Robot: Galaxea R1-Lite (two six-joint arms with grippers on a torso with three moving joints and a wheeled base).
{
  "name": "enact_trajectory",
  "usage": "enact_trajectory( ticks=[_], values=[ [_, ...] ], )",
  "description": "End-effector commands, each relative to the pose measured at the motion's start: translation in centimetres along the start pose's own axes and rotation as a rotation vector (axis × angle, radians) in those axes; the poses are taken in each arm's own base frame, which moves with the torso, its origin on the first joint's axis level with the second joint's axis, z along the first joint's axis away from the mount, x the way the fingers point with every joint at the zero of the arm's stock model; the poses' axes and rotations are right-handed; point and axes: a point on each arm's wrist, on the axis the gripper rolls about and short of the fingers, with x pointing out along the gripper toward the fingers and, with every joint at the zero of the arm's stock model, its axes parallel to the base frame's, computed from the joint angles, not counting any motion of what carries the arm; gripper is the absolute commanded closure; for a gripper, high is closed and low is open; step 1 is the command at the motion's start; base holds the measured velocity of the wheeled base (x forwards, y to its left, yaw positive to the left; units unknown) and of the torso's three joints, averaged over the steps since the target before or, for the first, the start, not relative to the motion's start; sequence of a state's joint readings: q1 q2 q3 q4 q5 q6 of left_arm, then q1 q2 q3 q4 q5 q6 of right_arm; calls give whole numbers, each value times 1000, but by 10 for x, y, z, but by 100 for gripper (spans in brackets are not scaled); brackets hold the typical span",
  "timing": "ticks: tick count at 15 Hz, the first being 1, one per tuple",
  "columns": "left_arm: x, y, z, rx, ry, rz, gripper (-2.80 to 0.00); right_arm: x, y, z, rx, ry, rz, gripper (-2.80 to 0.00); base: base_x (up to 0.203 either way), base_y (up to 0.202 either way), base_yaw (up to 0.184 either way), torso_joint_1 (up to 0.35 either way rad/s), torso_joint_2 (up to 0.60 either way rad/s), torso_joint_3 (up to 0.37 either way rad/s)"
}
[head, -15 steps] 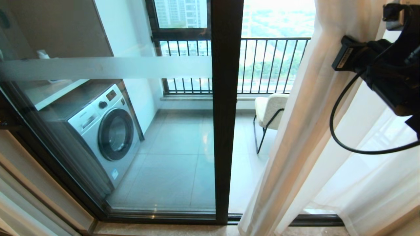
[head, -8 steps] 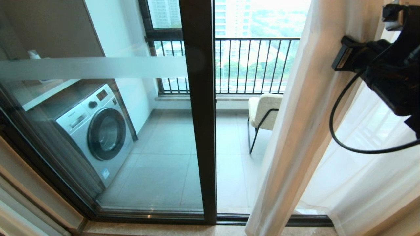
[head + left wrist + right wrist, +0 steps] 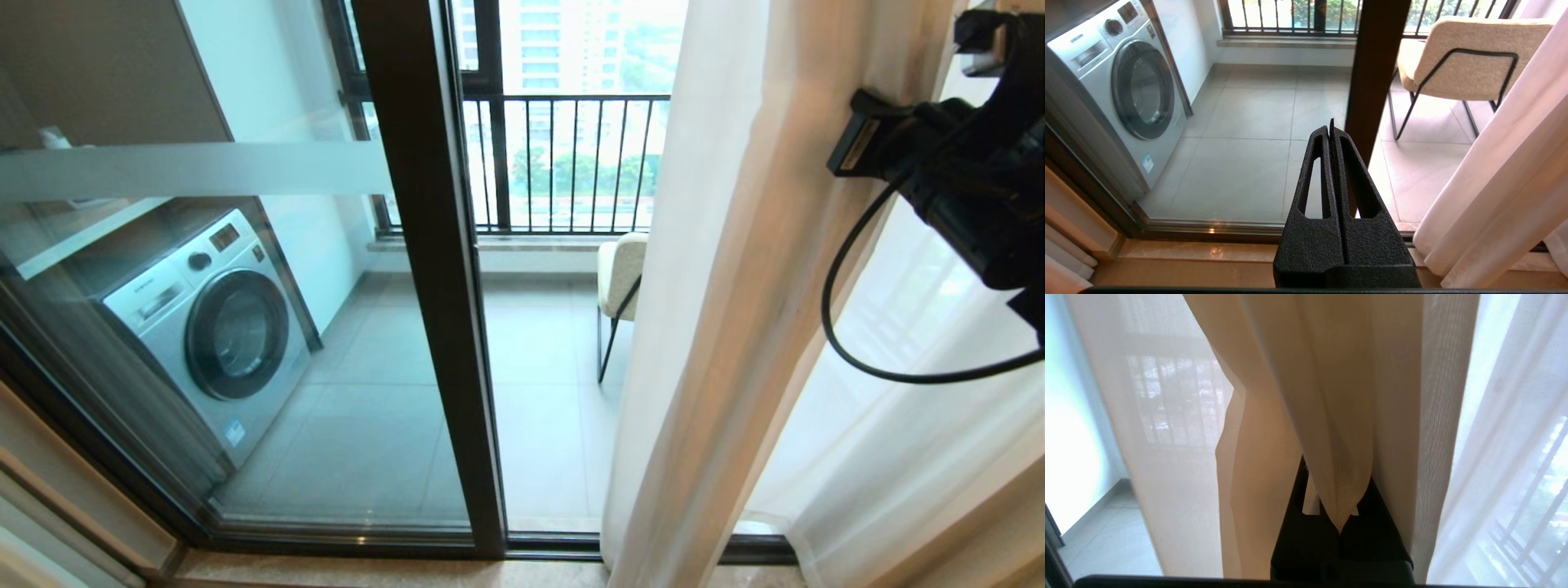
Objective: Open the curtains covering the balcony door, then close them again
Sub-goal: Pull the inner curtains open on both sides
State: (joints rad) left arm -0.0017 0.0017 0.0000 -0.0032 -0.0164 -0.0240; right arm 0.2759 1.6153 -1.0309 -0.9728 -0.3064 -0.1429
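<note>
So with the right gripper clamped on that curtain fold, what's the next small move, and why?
Probably hold the grip and draw the curtains a little further to the robot's right. The right gripper is shut on a gathered fold, and sheer fabric hangs over the right part of the balcony door, while its left glass is uncovered. The left gripper is shut and empty.

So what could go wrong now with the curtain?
The right gripper is shut on a thin fold of the sheer curtain, so the fabric might slip free or get tugged too hard. The loose black cable hanging beside the curtain could catch on it.
</note>
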Motion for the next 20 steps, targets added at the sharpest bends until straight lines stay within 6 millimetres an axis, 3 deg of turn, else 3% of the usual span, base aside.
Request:
enact_trajectory(
  ticks=[1,20],
  values=[
    [0,0,0,-1,0,0,0,0,-1,1,1,-8,-4,0,0,-188,-1,-2,2,-2],
    [0,0,0,-1,0,0,0,0,-1,0,-18,-5,-6,0,0,-191,1,1,1,2]
  ],
)
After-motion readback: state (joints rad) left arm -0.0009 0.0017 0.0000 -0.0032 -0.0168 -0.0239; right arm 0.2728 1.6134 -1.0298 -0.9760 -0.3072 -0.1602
